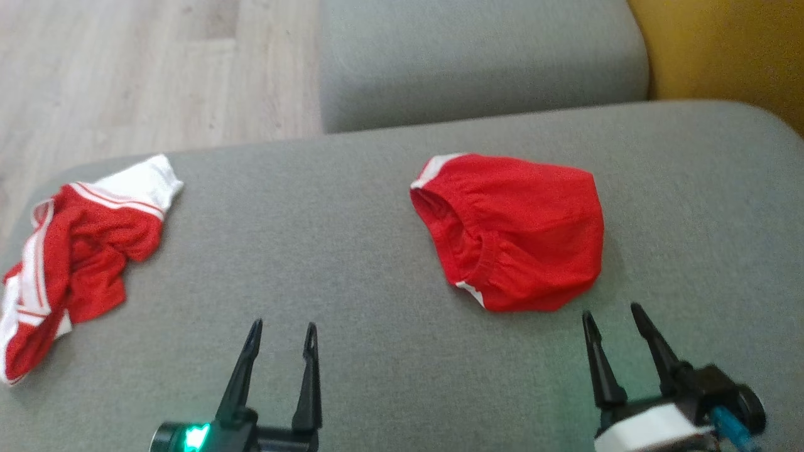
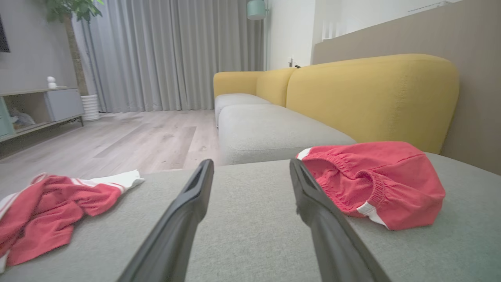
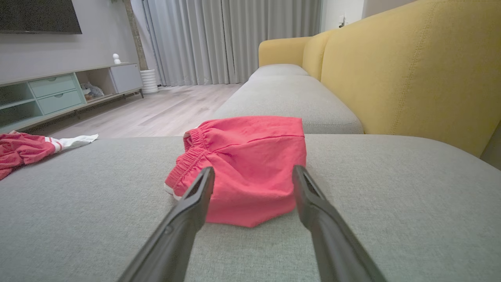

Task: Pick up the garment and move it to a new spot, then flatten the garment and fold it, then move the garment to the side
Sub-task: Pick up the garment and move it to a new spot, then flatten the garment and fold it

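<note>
A red garment [image 1: 521, 232] with white trim lies loosely bunched on the grey sofa seat [image 1: 352, 251], right of centre. My right gripper [image 1: 611, 311] stands open just short of its near edge, and in the right wrist view the garment [image 3: 254, 149] sits straight beyond the open fingers [image 3: 253, 169]. My left gripper [image 1: 282, 325] is open over bare cushion with nothing between its fingers; from its wrist the bunched garment [image 2: 383, 180] lies off to the right of the gripper [image 2: 251, 164]. A second red and white garment [image 1: 81, 245] lies crumpled at the seat's left edge.
The seat's left edge drops to a wooden floor [image 1: 125, 75]. Another grey cushion [image 1: 477, 56] continues behind, and a yellow backrest [image 1: 728, 50] rises on the right. Bare cushion stretches between the two garments. A low TV cabinet [image 3: 58, 92] stands far off.
</note>
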Tool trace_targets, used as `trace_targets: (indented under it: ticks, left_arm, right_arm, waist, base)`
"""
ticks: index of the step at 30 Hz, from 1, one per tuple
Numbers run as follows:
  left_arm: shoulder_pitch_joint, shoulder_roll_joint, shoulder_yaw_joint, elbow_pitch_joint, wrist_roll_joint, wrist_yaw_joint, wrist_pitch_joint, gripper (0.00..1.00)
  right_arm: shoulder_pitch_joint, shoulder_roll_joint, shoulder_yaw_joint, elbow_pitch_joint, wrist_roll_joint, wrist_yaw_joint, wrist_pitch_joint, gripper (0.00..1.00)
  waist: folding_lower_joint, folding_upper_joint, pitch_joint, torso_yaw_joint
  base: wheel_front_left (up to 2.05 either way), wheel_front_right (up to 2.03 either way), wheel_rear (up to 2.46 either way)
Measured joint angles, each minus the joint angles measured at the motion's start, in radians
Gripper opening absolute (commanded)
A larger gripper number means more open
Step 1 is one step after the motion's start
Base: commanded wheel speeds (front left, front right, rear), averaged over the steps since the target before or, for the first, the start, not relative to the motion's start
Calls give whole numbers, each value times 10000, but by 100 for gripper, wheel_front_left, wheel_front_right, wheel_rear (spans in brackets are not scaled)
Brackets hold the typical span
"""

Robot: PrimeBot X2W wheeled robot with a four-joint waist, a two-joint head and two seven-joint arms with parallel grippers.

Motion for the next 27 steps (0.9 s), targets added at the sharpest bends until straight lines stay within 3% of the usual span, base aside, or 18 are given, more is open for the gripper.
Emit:
trace_targets:
  ticks: [7,27]
  left_arm:
    - [539,12,207,-6,251,59,2,100]
    - [560,13,244,38,251,52,2,100]
  right_arm:
    - [540,13,-92,-56,6,0,0,100]
    - [540,19,-58,-50,10,0,0,100]
  waist:
    - [1,0,-419,369]
    - [3,0,-422,444]
  base:
    - [0,0,0]
    - [0,0,0]
